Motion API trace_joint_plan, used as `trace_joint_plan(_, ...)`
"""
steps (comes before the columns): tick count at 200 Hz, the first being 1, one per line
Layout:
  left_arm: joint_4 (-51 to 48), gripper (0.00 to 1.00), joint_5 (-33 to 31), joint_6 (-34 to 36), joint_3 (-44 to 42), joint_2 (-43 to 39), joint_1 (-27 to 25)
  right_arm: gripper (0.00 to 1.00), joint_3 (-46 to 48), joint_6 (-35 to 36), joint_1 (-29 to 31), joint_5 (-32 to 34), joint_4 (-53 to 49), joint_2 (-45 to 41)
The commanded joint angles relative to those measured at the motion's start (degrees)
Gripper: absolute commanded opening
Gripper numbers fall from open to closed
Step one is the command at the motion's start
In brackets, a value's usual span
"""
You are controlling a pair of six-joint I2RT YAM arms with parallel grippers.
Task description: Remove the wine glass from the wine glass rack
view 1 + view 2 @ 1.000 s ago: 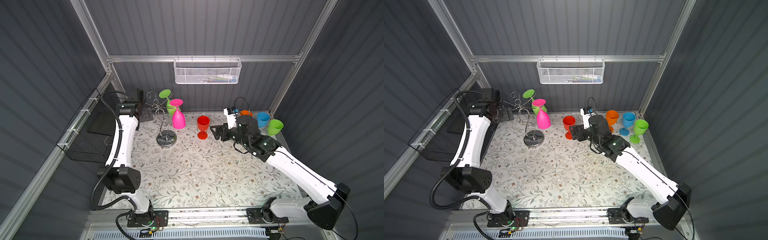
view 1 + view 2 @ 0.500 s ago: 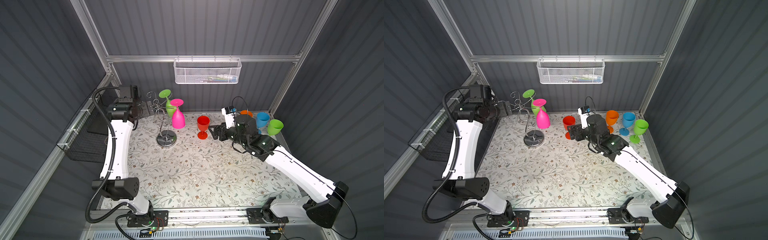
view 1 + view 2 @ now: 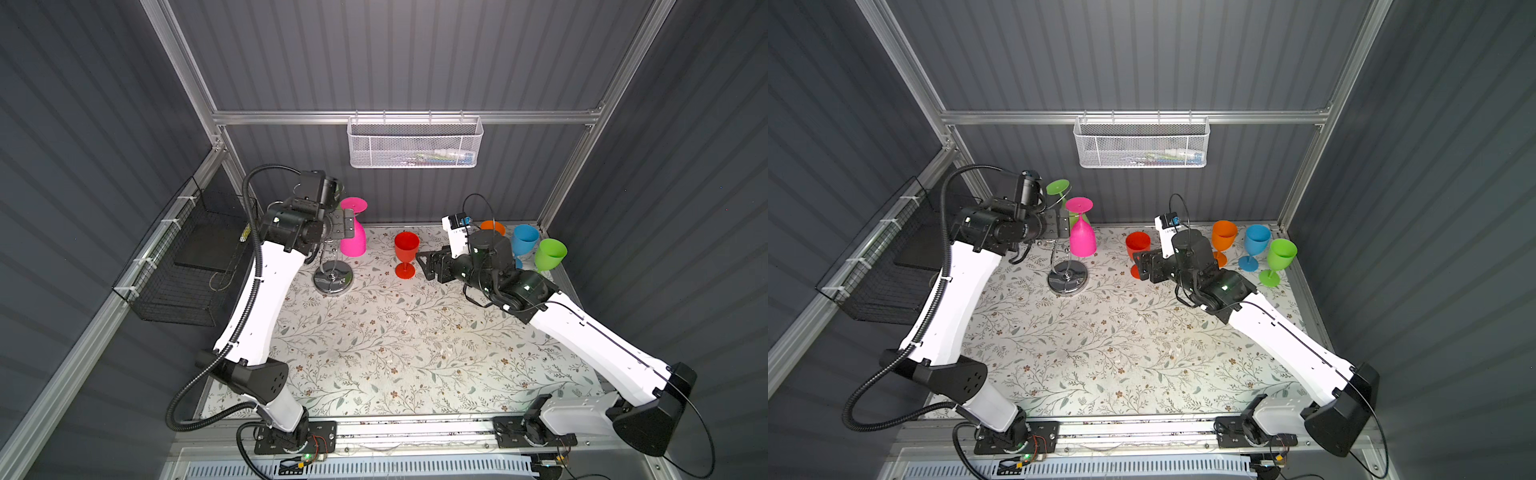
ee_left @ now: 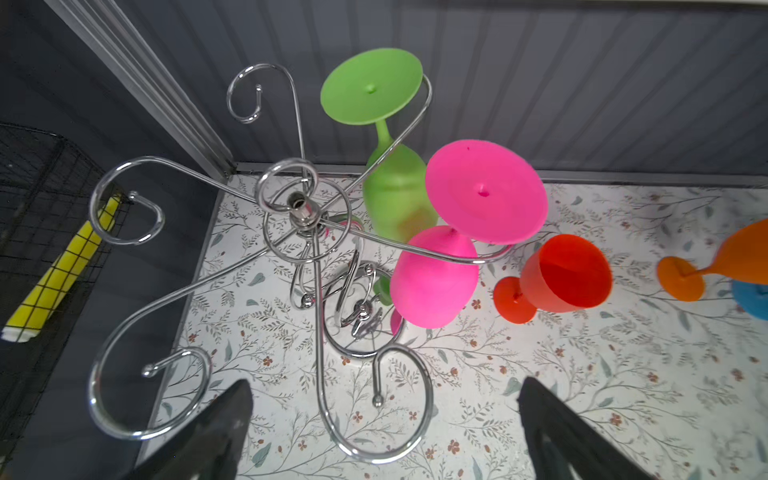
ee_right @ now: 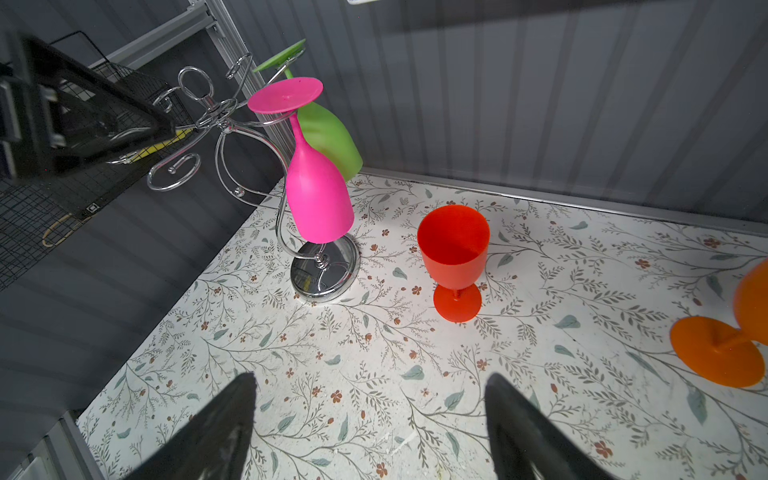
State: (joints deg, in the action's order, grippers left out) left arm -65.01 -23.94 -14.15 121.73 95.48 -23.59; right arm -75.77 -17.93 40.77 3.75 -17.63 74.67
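The chrome wine glass rack [image 3: 333,279] [image 3: 1068,279] [image 4: 300,208] [image 5: 324,274] stands at the back left of the table. A pink wine glass [image 3: 353,241] [image 3: 1082,239] [image 4: 434,278] [image 5: 318,199] and a green wine glass [image 3: 1059,188] [image 4: 395,191] [image 5: 328,137] hang upside down from its scroll arms. My left gripper [image 3: 343,223] [image 3: 1059,222] [image 4: 385,386] is open, high over the rack just left of the pink glass, and holds nothing. An empty scroll arm shows between its fingers. My right gripper [image 3: 428,266] [image 3: 1144,266] [image 5: 370,380] is open and empty, high above the table in front of a red glass.
A red glass [image 3: 406,249] [image 5: 454,249] stands upright right of the rack. Orange [image 3: 1224,237], blue [image 3: 1256,241] and green [image 3: 1281,253] glasses stand at the back right. A white mesh basket [image 3: 415,143] hangs on the back wall, a black wire basket [image 3: 183,266] on the left wall.
My left gripper has swung from the back left corner rightward and up, over the rack's arms, next to the pink glass. The right arm has barely moved.
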Motion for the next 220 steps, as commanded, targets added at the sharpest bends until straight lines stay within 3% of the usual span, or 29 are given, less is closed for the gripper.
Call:
trace_joint_plan(1,-3.5,1.00,-10.7,-0.1,1.0,2.2,-1.5,0.86,-0.8,0.5,0.4,1.5,-0.2,-0.6)
trace_joint_plan(43,-6.0,1.00,-17.0,0.4,2.0,5.0,-3.0,0.86,-0.5,0.5,0.5,1.7,-0.2,-1.2)
trace_joint_plan(104,-8.1,1.00,-20.5,1.9,4.4,4.4,-2.9,0.86,-0.1,0.4,0.5,1.7,-0.1,-1.7)
trace_joint_plan(158,-8.7,1.00,-18.9,2.1,2.6,2.3,-1.8,0.86,0.1,-0.3,0.8,1.1,0.4,-1.5)
trace_joint_plan(220,-7.9,1.00,-14.9,2.7,-2.9,-2.0,3.0,0.86,-1.9,0.0,2.3,1.3,0.4,-0.1)
